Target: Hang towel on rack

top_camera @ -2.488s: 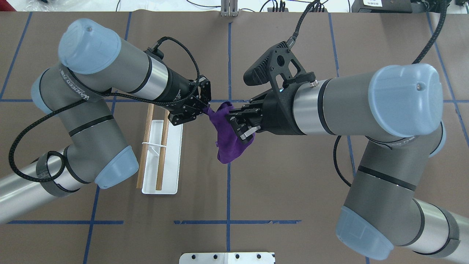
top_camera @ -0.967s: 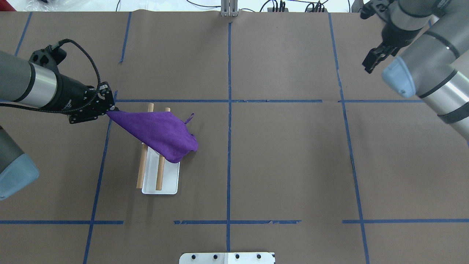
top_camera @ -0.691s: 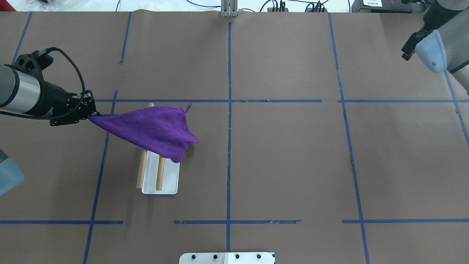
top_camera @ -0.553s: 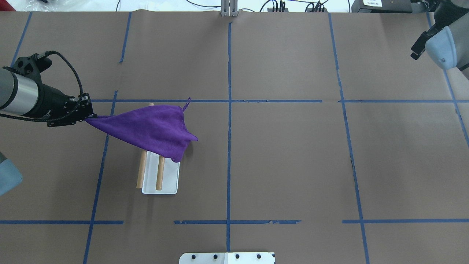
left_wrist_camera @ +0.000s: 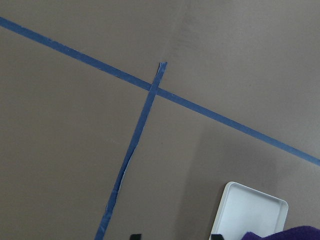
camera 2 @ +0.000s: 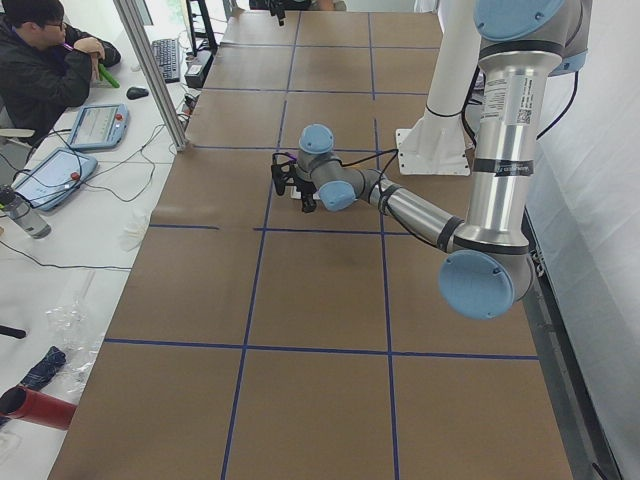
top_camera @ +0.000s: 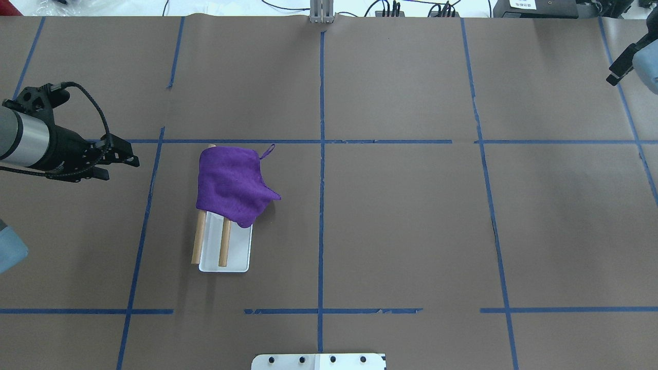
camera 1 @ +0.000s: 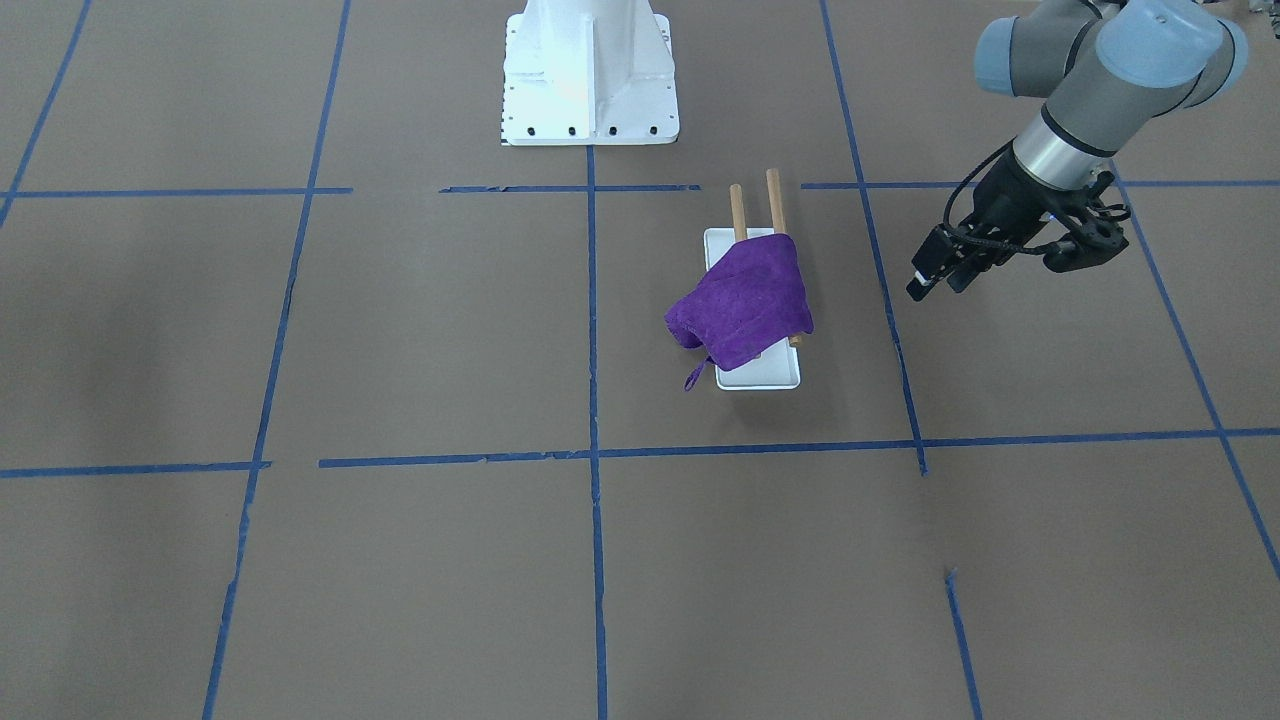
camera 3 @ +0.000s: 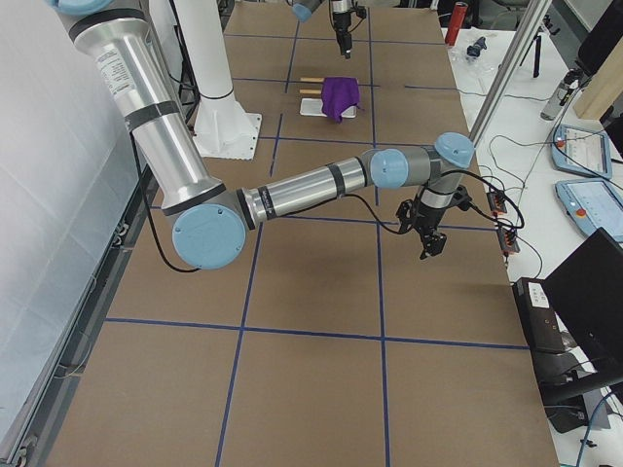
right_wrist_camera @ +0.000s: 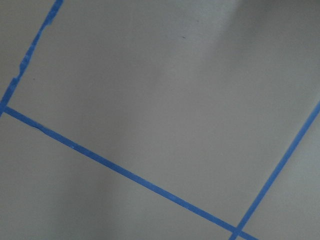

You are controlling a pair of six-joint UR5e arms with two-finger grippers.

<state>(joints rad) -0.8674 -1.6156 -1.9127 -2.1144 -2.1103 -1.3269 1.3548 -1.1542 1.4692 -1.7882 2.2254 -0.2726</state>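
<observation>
The towel [top_camera: 231, 182] lies draped over both rods [top_camera: 197, 241] of the rack [top_camera: 237, 254]. In the overhead view it covers their 12 o'clock half and leaves their 6 o'clock ends bare. A fold and the loop [top_camera: 267, 151] spill off toward 3 o'clock, while little cloth, as far as we can see, hangs past the 9 o'clock rod. Our left gripper [top_camera: 122, 168] sits well apart at 9 o'clock of the towel, jaws spread with nothing between them. The right gripper [camera 3: 428, 243] is far off toward the other end of the table [camera 3: 321, 370], and its jaws stand wide open. We judge the hanging done bar clearing the arm, so the care now is to leave the cloth alone. We would lift the left arm up and out toward 9 o'clock rather than sweep it across the rack. The towel seems to weigh more on the 3 o'clock side, and a nudge could slide it off.
</observation>
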